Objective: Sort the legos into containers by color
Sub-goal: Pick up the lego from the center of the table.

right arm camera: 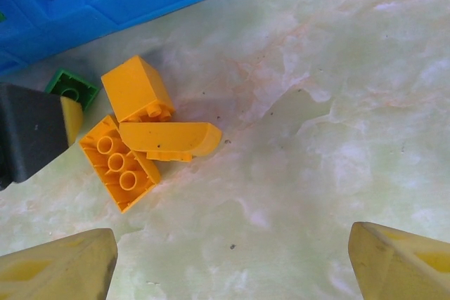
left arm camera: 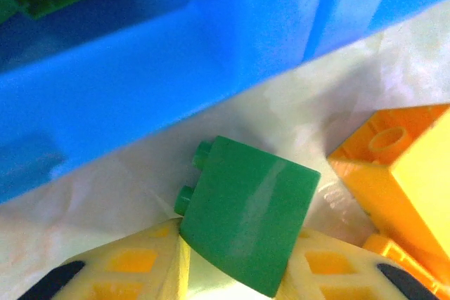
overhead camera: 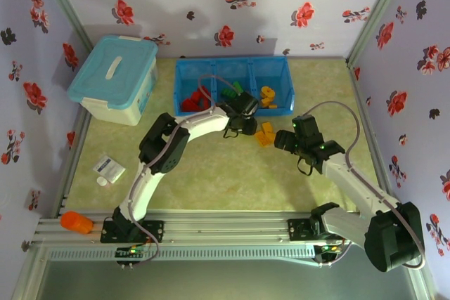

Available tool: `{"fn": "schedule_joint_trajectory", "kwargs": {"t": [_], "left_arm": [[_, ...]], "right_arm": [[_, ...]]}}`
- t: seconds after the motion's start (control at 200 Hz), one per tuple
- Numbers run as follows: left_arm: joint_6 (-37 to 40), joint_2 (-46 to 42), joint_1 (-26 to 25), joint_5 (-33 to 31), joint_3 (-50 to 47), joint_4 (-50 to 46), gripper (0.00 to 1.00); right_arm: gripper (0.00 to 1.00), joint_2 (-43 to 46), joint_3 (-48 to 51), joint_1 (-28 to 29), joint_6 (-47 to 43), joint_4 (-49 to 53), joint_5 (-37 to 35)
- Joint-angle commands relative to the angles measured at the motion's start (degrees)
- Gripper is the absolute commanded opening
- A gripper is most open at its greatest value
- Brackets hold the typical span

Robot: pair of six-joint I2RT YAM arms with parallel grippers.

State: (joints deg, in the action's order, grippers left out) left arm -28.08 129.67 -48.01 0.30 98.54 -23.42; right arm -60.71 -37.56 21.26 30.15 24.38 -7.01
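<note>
so, near edge first: an orange object (overhead camera: 76, 222) lies on the metal rail (overhead camera: 225, 233) by the left arm's base. a little further in, a small white packet (overhead camera: 109, 168) lies flat on the pale green table (overhead camera: 211, 180), right beside a small round white object.

right gripper (overhead camera: 285, 138): hovers over bare table on the right, pointing toward the middle. from its wrist camera the right gripper (right arm camera: 228, 265) has its 2 fingers (right arm camera: 56, 265) wide apart with nothing between them.

just beyond it, 3 orange bricks (overhead camera: 266, 133) lie in a tight cluster on the table, touching each other: 1 upside down (right arm camera: 119, 163), 1 with a curved end (right arm camera: 169, 138), 1 blocky and tipped over (right arm camera: 137, 89).

left gripper (overhead camera: 242, 126): reaches across to just left of that cluster. in its wrist view the left gripper (left arm camera: 235, 272) has its yellow fingers (left arm camera: 133, 272) closed against both sides of a green brick (left arm camera: 246, 216), studs pointing left. the green brick (right arm camera: 70, 86) is low over the table, just in front of the tray wall; whether it is lifted i cannot tell.

further back, blue tray (overhead camera: 184, 68), 3 compartments: red bricks (overhead camera: 193, 102) left, green bricks (overhead camera: 228, 93) middle, orange bricks in the tray (overhead camera: 268, 95) right.

far left corner: pale blue tub (overhead camera: 116, 79), lid on.
</note>
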Motion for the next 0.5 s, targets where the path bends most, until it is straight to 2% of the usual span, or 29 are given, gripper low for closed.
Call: {"fn": "schedule_joint_trajectory", "kwargs": {"t": [0.0, 0.28, 0.495], "left_arm": [[-1.12, -3.87, -0.46, -1.9, -4.27, -2.27, 0.31], [-1.39, -13.96, -1.27, -5.15, -10.63, -2.44, 0.3], [1.54, -16.01, 2.19, -6.34, -5.15, -5.61, 0.3]], "right_arm": [[0.86, 1.43, 1.19, -0.39, 1.42, -0.79, 0.64], [0.85, 2.29, 3.03, -0.3, 2.06, -1.51, 0.81], [0.85, 2.02, 3.29, -0.34, 2.19, -1.63, 1.9]]}}
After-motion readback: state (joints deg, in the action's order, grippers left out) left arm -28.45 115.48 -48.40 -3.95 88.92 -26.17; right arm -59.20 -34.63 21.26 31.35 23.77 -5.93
